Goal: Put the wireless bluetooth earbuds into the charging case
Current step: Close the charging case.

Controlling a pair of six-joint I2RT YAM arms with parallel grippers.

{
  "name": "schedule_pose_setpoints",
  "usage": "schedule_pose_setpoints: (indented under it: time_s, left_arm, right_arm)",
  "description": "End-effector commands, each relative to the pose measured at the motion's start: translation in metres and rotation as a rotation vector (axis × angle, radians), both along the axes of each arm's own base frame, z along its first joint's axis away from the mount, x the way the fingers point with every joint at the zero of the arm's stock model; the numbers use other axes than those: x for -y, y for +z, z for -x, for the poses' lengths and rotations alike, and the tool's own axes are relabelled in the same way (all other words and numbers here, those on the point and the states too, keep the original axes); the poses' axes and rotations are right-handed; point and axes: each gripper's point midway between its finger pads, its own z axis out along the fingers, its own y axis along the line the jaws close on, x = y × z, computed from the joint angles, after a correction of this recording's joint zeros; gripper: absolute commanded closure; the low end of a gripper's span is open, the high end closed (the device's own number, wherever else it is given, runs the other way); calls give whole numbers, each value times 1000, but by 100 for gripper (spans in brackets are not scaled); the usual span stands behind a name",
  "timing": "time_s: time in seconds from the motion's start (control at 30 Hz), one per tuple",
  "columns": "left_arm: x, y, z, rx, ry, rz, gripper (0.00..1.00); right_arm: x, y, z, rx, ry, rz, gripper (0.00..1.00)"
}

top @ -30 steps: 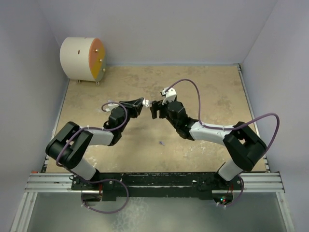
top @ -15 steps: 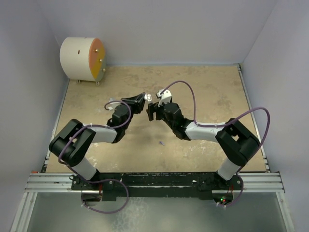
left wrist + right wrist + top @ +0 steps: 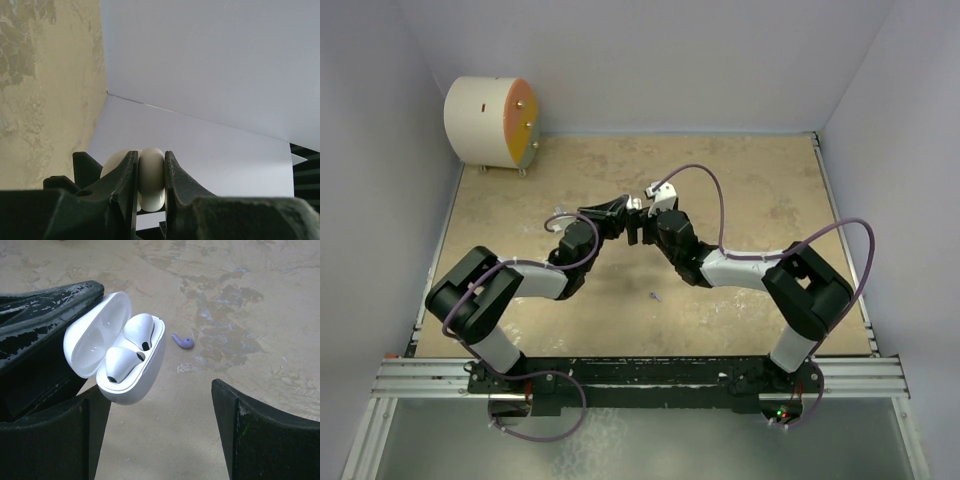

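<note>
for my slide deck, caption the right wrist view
Left gripper holds open white charging case, two white earbuds seated; lilac earbud on table beyond

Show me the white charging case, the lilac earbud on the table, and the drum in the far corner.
white charging case [image 3: 141,376]: right wrist view, outer shell of the base.
lilac earbud [image 3: 186,343]: right wrist view, rounded head.
drum [image 3: 480,120]: top external view, white curved side.
</note>
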Motion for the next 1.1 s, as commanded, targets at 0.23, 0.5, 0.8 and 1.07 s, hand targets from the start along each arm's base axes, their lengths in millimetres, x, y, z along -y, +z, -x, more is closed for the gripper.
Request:
schedule_pose_setpoints:
  time_s: [0.23, 0.5, 0.8, 1.07]
  left_arm:
    - [4, 20, 10, 44, -9, 95, 100]
    - [2, 15, 17, 32, -27, 108, 100]
    - [-14, 1, 15, 12, -8, 110, 100]
    - [-63, -22, -8, 19, 39, -157, 100]
  right_arm:
    - [14, 55, -18, 140, -135, -108, 18]
    - [46, 58, -22, 160, -285, -75, 18]
    - [77, 64, -16, 168, -366, -74, 14]
    - [85, 76, -13, 174, -242, -180, 0]
